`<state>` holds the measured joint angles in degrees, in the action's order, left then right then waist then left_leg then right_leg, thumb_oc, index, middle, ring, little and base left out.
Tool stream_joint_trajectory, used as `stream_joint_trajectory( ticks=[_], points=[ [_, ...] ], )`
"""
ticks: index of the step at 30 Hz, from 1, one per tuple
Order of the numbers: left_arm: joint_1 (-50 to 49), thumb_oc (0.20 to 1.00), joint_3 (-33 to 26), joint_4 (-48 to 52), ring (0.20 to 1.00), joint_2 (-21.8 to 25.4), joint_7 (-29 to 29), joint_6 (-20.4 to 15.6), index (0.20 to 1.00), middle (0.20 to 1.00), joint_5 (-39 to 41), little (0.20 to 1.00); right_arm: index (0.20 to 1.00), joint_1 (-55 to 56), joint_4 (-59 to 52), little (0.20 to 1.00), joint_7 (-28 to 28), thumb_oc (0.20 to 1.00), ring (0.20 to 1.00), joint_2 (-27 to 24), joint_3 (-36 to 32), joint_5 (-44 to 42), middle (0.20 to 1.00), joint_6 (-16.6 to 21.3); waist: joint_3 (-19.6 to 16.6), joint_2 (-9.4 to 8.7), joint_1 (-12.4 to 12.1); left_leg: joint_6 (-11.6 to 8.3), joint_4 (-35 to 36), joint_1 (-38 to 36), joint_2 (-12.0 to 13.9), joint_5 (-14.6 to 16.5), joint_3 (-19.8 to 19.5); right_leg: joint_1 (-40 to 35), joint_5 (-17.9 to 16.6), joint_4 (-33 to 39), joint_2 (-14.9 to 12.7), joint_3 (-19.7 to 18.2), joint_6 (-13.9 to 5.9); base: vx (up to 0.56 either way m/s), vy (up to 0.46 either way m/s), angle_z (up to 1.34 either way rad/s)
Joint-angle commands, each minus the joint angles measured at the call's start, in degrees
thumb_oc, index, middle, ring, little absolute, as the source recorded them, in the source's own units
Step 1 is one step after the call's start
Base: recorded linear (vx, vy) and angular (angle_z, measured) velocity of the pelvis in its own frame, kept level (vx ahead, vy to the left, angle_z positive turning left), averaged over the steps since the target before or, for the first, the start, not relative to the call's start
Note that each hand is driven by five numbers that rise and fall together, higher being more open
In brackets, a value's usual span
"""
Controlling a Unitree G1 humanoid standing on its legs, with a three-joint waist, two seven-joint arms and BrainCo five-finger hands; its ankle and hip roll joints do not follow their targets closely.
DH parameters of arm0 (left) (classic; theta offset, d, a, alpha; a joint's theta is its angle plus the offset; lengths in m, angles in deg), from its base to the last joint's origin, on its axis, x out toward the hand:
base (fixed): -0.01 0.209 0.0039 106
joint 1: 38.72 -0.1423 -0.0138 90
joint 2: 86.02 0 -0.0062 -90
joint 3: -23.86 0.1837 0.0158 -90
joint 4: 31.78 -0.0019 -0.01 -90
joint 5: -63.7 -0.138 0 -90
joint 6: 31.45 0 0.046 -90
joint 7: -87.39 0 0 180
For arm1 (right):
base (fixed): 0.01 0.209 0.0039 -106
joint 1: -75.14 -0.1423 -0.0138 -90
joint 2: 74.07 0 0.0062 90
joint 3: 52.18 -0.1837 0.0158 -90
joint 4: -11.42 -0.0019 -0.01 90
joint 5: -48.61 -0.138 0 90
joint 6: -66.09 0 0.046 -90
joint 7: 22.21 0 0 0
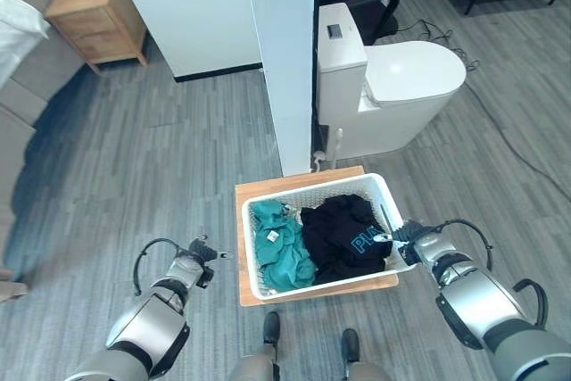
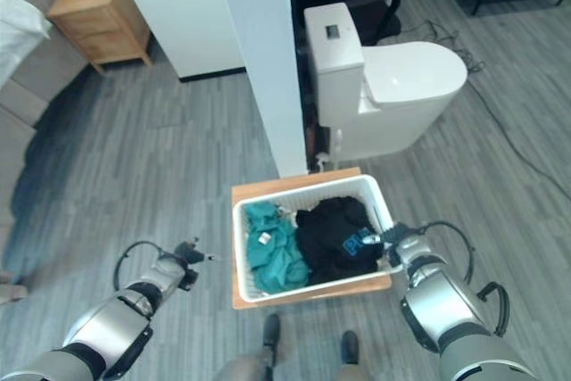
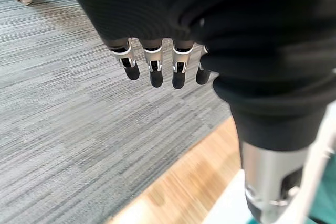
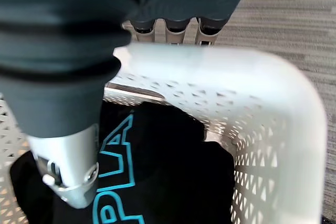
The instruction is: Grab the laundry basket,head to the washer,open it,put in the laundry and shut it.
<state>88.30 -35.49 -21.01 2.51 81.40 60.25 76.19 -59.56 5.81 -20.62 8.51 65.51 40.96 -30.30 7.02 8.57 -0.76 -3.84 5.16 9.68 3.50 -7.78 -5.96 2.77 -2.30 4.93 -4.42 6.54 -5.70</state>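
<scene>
Basically, white perforated laundry basket (image 1: pixel 378 192) sits on a low wooden board (image 1: pixel 268 190) on the grey plank floor (image 1: pixel 143 167), just in front of a white partition wall (image 1: pixel 290 60). Inside: teal garment (image 1: pixel 281 243) on the robot's left half, black garment with teal lettering (image 1: pixel 343 236) on the right half, both below the rim.

Right hand (image 1: pixel 409 240) is at the basket's right rim. In the right wrist view the fingers (image 4: pixel 177 26) go over the outer side of the rim while the thumb sits inside above the black garment, so it's open astride the basket edge, not yet grasping it.

Left hand (image 1: pixel 198 260) hangs over the floor to the left of the board, apart from the basket's left rim, with a strip of floor between. Left wrist view shows its fingers (image 3: pixel 155 72) pointing down, relaxed, holding nothing; the board's edge and a bit of basket rim lie just beside it.

Board sticks out past the basket on the far side and slightly at the near edge.

White toilet (image 1: pixel 401 86) stands behind and to the right of the basket, beside the wall. Wooden nightstand (image 1: pixel 96 20) is far left, well apart. Wide bare floor to the left of the basket; more floor to the right, crossed by a thin cable (image 1: pixel 513 144).
</scene>
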Motion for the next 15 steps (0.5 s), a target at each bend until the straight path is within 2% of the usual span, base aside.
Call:
stream_joint_trajectory(
  ticks=[1, 6, 11, 15],
  points=[
    [10.64, 1.0, 1.71, -5.25, 1.0, -0.06, -0.68, -1.29, 1.0, 1.0, -0.1, 1.0, 1.0, -4.38, 3.46, 1.0, 0.33, 1.0, 1.0, -1.35, 0.96, -0.27, 1.0, 1.74, 4.38, -2.13, -1.35, -0.57, -0.16, -2.76, 0.04, 2.8, -3.2, 2.36, -1.52, 0.07, -4.72, 1.07, -3.03, -0.03, 0.008, 0.08],
    [12.2, 1.0, 3.51, -4.21, 1.0, -2.85, -0.56, -1.32, 1.0, 1.0, -0.57, 1.0, 1.0, -4.69, 4.92, 1.0, -0.04, 1.0, 1.0, -2.94, 0.68, -0.32, 1.0, 1.98, 4.21, 0.17, -1.32, -0.77, -0.16, -2.56, -0.47, 2.43, -3.43, 2.05, -1.33, 0.07, -5.18, 1.5, -3.05, -0.01, -0.001, 0.07],
    [12.67, 1.0, 4.47, -3.51, 1.0, -5.2, -0.76, -1.3, 1.0, 1.0, -1.73, 1.0, 1.0, -4.44, 4.26, 1.0, -0.84, 1.0, 1.0, -3.81, 0.64, 0.21, 1.0, 2.47, 4.24, 1.69, -1.15, -0.79, -0.16, -2.68, -0.68, 2.33, -3.39, 2.03, -1.25, 0.07, -5.46, 1.6, -3.02, 0.0, 0.0, 0.02],
    [11.82, 1.0, 4.89, -2.49, 1.0, -7.12, -0.97, -1.5, 1.0, 1.0, -2.49, 1.0, 1.0, -3.77, -0.17, 1.0, -1.41, 1.0, 1.0, -4.1, 1.82, 1.49, 1.0, 3.73, 4.31, 1.98, -0.59, -0.77, -0.16, -2.71, -0.75, 2.28, -2.93, 2.26, -1.3, 0.07, -5.47, 1.31, -3.04, 0.0, 0.0, 0.0]
  ],
)
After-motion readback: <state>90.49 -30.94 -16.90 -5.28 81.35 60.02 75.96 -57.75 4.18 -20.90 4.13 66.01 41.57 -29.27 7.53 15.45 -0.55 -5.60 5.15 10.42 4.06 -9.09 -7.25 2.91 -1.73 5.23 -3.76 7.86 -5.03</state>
